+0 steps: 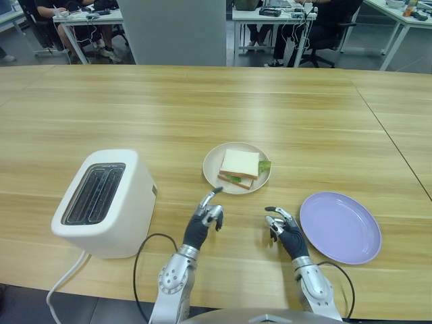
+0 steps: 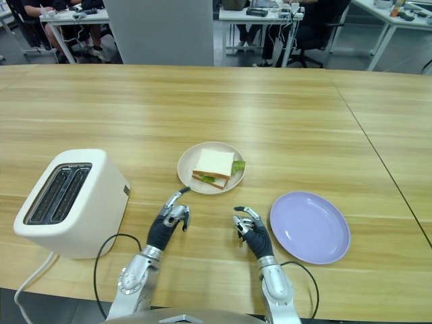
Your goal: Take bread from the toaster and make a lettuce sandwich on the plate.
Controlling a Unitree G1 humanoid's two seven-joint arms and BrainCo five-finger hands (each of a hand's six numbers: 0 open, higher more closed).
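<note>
A white toaster (image 1: 104, 201) stands at the near left of the wooden table, its two slots dark with no bread showing. A beige plate (image 1: 212, 160) in the middle holds a sandwich (image 1: 239, 166): two bread slices stacked with green lettuce (image 1: 264, 165) poking out between them. My left hand (image 1: 204, 221) is moving in the air just below the plate, fingers loosely curled with one pointing toward the rim, holding nothing. My right hand (image 1: 286, 229) is in the air to the right of it, fingers partly curled and empty, between the beige plate and a purple one.
An empty purple plate (image 1: 340, 227) lies at the near right. A black cable (image 1: 142, 260) and the toaster's white cord (image 1: 64, 283) hang at the table's front edge. Desks and seated people fill the room behind.
</note>
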